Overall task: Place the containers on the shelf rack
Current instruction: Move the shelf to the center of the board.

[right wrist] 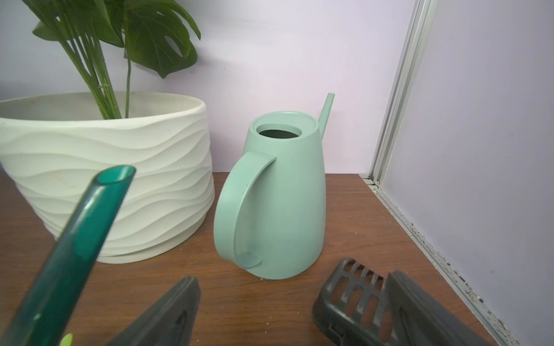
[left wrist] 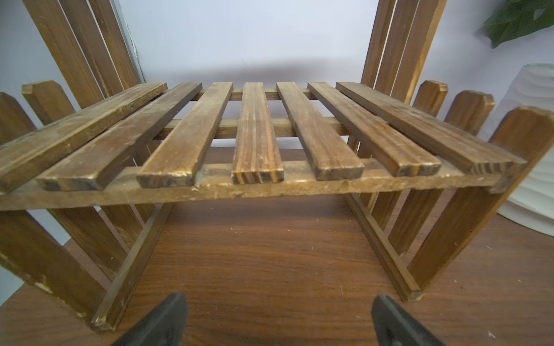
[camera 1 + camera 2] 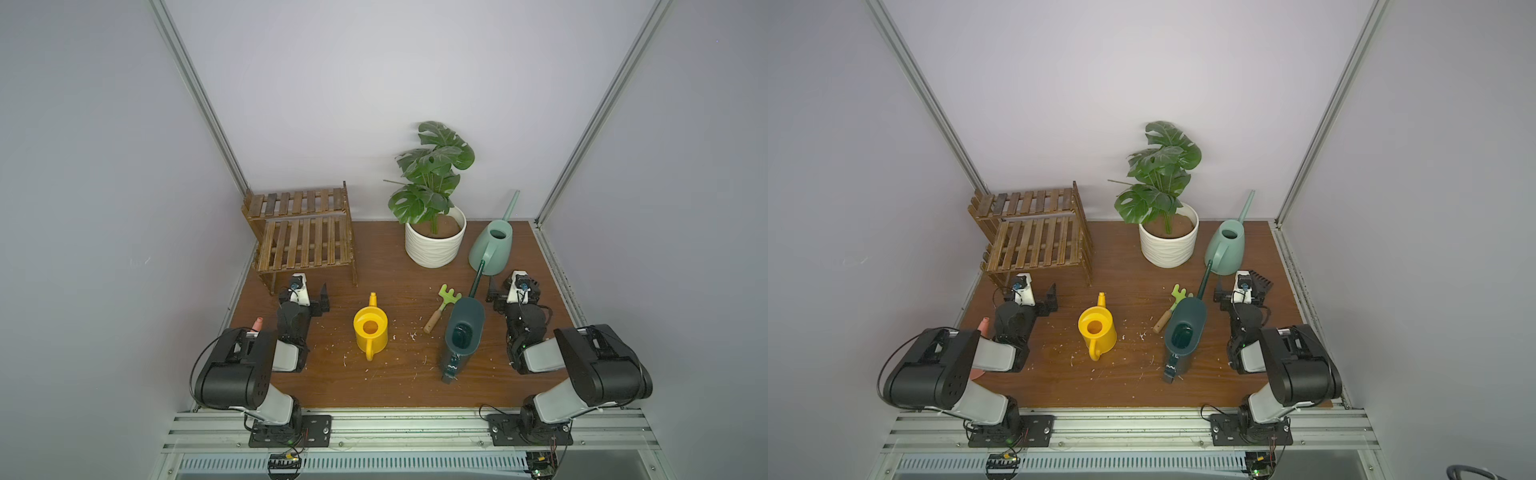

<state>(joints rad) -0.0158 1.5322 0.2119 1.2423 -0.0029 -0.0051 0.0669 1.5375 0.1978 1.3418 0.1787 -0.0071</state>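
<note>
Both top views: the shelf rack point(image 3: 303, 239) stands at the far left corner of the table point(image 3: 395, 382). The yellow watering can point(image 3: 370, 330) is upright mid-table, with its spout pointing away from the robot. To its right the dark teal watering can point(image 3: 463, 332) is upright, its long spout rising toward the mint-green watering can point(image 3: 492, 249). That can stands far right, just beside the white pot point(image 3: 434, 247) holding the plant point(image 3: 432, 174). The pink watering can point(image 3: 983, 325) is mostly hidden behind the left arm point(image 3: 934, 365) at the left table edge; only the spout and a bit of the base show. A green toy rake point(image 3: 444, 303) lies between the yellow and teal cans, closer to the teal. The left gripper point(image 3: 306, 293) sits low just in front of the rack, jaws spread wide and empty. The right gripper point(image 3: 513, 287) sits low near the mint-green can, jaws also wide and gripping nothing.

Left wrist: the rack's lower slatted tier point(image 2: 257, 134) fills the view. Two fingertips point(image 2: 163, 320) show at the frame edge, far apart, with only tabletop between them. The white pot point(image 2: 533, 143) shows at the side.

Right wrist: the mint-green can point(image 1: 278, 194) is upright straight ahead, handle toward the camera. The white pot point(image 1: 105, 179) is beside it, not touching. The teal spout point(image 1: 81, 239) crosses the near side. The fingers point(image 1: 168, 314) are wide apart. A black slotted piece point(image 1: 350, 299) lies just inside one finger; I cannot tell if they touch.
</note>
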